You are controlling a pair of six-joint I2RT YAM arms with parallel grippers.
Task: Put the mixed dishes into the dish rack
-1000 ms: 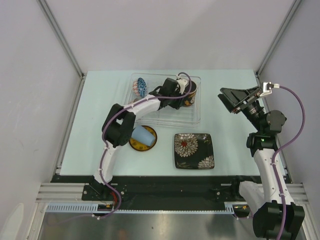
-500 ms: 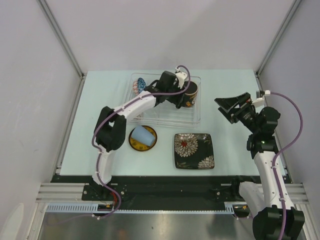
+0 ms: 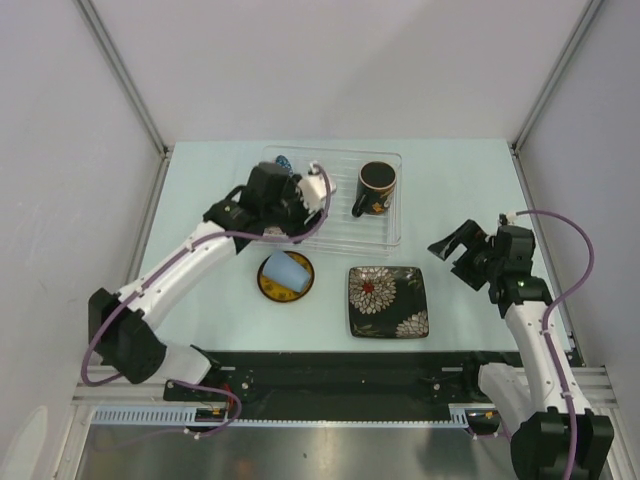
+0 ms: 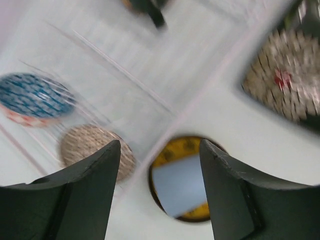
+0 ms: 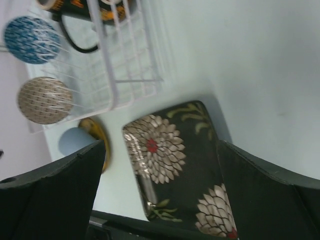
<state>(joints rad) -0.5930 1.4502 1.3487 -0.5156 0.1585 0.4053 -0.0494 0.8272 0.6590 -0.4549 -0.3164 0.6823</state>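
At the nine o'clock end of the dish rack (image 3: 345,235) we see the blue patterned bowl (image 4: 32,97) and beige patterned bowl (image 5: 44,100) beneath our left gripper (image 4: 160,145), spread and empty, the dark mug (image 3: 377,187) upright at its three o'clock end, and our right gripper (image 5: 161,143) gaping, holding nothing.

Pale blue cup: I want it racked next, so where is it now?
Top view: the pale blue cup sits on the small yellow plate, left of the black square plate, just at the dish rack's near side.
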